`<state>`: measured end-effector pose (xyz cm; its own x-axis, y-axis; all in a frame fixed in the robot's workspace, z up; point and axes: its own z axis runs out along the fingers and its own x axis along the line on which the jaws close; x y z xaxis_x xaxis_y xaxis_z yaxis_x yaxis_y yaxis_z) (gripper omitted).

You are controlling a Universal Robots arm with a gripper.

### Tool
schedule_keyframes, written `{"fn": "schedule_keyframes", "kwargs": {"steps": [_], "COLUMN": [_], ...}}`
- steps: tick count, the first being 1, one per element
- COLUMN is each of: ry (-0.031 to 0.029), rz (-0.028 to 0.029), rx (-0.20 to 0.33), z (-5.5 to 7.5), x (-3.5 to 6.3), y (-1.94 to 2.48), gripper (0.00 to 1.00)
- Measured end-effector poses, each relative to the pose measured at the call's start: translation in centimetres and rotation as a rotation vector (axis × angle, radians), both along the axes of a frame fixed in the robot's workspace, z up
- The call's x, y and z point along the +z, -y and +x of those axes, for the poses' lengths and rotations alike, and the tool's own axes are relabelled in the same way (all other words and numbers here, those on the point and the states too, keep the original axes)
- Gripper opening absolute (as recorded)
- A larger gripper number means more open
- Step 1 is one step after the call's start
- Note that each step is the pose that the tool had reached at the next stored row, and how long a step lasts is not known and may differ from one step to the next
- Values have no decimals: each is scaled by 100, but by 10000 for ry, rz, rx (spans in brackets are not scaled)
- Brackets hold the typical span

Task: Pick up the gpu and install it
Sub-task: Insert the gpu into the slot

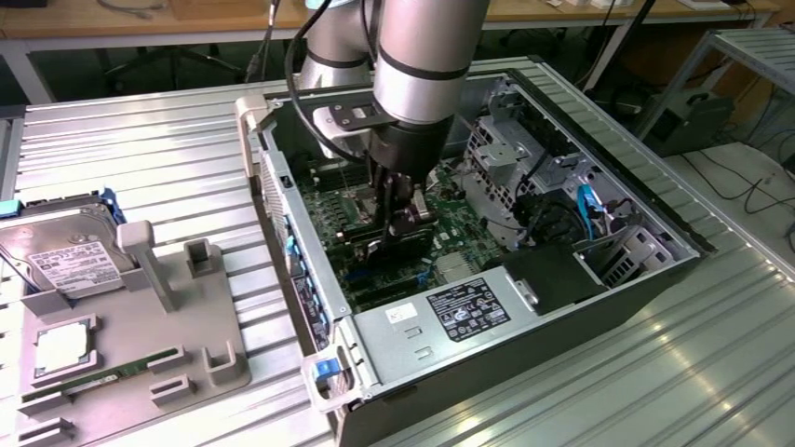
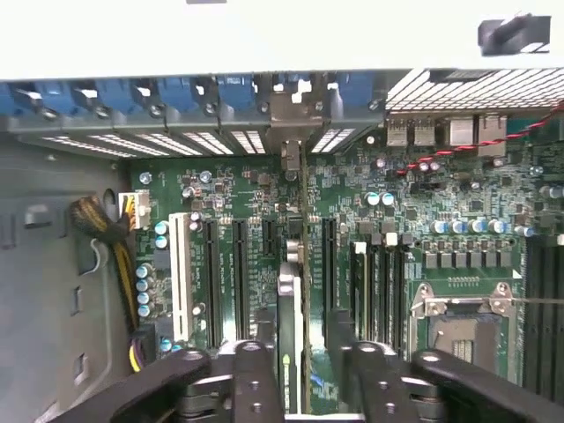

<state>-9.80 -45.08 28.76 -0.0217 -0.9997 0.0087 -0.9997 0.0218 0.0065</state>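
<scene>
The gpu [image 2: 292,291] stands on edge over the motherboard [image 2: 441,211], a thin dark card in line with the long black expansion slots. Its silver end bracket [image 2: 291,110] meets the rear slot openings of the case. My gripper [image 2: 304,352] straddles the card's upper edge from above. In the exterior view the gripper [image 1: 408,223] reaches deep into the open computer case [image 1: 646,200], and the gpu [image 1: 395,250] shows as a dark card just below it, low against the board. How tightly the card is clasped cannot be made out.
A silver power supply [image 1: 466,312] fills the case's near end, and drive cages [image 1: 509,154] stand at the exterior view's right. Blue slot latches [image 2: 176,92] line the rear wall, with an open CPU socket [image 2: 463,330] beside the slots. A hard drive [image 1: 62,261] and grey fixture [image 1: 155,307] lie outside.
</scene>
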Motion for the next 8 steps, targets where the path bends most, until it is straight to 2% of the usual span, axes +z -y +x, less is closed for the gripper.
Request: {"fn": "schedule_keyframes", "kwargs": {"steps": [1, 4, 6, 8], "ry": [15, 24, 23, 23], "rz": [0, 3, 2, 1], "rx": [0, 0, 0, 0], "z": [0, 0, 0, 0], "x": [6, 6, 7, 7], "y": [0, -1, 0, 0], "gripper": [28, 22, 11, 11]}}
